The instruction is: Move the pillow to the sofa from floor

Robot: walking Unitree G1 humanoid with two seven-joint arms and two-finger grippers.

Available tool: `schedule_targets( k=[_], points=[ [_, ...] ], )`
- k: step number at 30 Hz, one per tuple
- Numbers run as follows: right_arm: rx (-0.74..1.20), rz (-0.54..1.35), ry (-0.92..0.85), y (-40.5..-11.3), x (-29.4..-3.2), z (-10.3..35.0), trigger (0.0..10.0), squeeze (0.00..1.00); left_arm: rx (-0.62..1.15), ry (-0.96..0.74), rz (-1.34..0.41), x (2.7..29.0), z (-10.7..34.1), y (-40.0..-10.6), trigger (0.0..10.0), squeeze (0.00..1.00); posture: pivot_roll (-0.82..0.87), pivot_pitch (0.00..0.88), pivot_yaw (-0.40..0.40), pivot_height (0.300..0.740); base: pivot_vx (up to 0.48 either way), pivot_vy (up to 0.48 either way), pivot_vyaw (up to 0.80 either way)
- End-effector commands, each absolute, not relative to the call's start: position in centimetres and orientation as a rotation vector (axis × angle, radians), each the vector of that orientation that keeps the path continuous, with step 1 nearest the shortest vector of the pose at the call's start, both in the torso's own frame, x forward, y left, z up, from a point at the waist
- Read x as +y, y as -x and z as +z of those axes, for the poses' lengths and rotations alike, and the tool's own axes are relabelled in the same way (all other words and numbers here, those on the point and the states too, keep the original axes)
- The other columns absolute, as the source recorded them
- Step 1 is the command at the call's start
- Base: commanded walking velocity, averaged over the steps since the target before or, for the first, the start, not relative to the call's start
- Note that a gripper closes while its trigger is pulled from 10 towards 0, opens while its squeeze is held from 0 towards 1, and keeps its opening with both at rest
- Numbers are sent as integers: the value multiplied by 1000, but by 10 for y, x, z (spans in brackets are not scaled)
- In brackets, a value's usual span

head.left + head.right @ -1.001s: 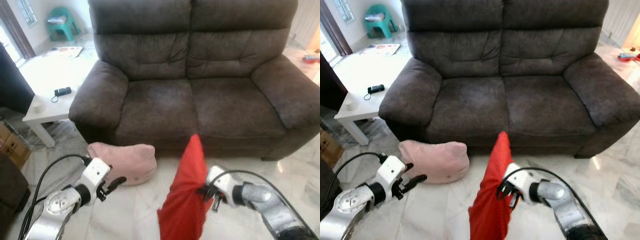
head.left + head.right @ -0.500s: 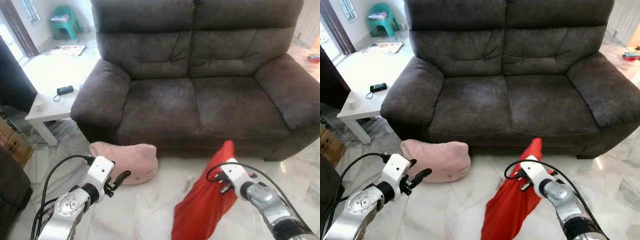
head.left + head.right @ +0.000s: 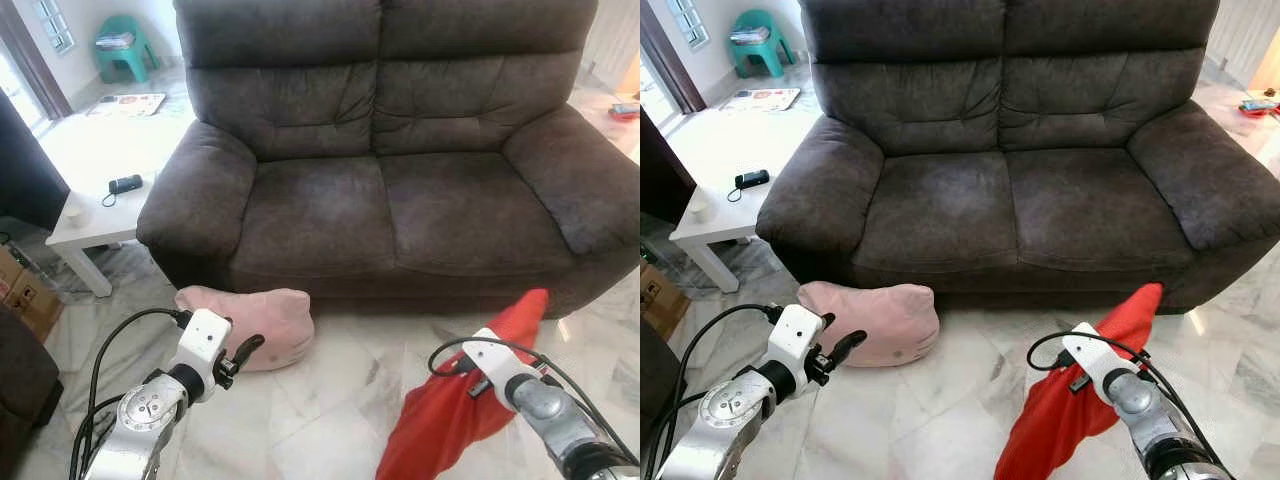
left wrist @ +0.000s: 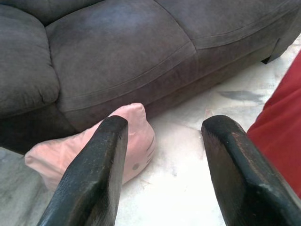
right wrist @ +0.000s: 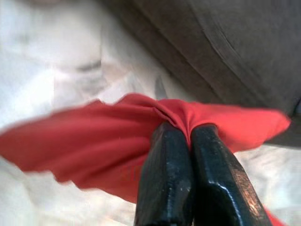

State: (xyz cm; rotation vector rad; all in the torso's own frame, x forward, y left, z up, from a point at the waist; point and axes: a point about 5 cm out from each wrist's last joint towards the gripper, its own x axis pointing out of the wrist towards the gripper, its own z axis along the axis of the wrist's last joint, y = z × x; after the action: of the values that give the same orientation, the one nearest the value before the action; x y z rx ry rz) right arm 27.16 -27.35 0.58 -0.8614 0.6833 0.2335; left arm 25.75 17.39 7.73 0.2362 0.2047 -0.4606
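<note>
A red pillow (image 3: 447,420) hangs low over the marble floor in front of the sofa's right half, with my right gripper (image 5: 188,137) shut on a pinched fold of its fabric. A pink pillow (image 3: 262,316) lies on the floor against the sofa's front, below the left armrest. My left gripper (image 3: 244,351) is open, hovering just short of the pink pillow and pointing at it; the left wrist view shows the pink pillow (image 4: 93,147) mostly behind and left of the left finger. The dark brown two-seat sofa (image 3: 400,200) has bare seat cushions.
A low white table (image 3: 92,170) stands left of the sofa with a black device (image 3: 125,183) and a small cup on it. A cardboard box (image 3: 18,296) sits at the far left. A teal stool (image 3: 120,45) stands at the back left.
My right gripper has swung to the right with the red pillow, from in front of the sofa's middle to its right end. The left gripper has hardly moved.
</note>
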Motion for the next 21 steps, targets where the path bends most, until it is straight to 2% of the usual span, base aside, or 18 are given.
schedule_targets(
  k=[1,8,12,13,14,16,17,21],
  points=[
    [579,211,938,-288,-275,25,10000,0,208,-251,-450,175,77,-260,10000,0,34,26,24,740,0,0,0],
    [618,128,1100,-283,-301,30,10000,0,201,-244,-447,174,77,-263,10000,0,27,27,24,740,0,0,0],
    [580,-10,1023,-286,-311,40,10000,0,200,-239,-442,173,77,-263,10000,0,26,28,25,740,0,0,0],
    [567,-48,982,-288,-312,43,10000,0,200,-239,-441,173,77,-263,10000,0,26,28,25,740,0,0,0],
    [511,-159,867,-294,-317,53,10000,0,196,-238,-433,173,77,-265,10000,0,26,28,25,740,0,0,0],
    [480,-224,828,-297,-321,61,10000,0,191,-237,-423,174,77,-266,10000,0,24,29,28,740,0,0,0],
    [429,-311,813,-300,-328,72,10000,0,184,-234,-407,175,78,-267,10000,0,24,30,28,740,0,0,0],
    [364,-399,885,-305,-340,92,10000,0,177,-234,-390,176,78,-269,10000,0,22,32,28,740,0,0,0]
  ],
)
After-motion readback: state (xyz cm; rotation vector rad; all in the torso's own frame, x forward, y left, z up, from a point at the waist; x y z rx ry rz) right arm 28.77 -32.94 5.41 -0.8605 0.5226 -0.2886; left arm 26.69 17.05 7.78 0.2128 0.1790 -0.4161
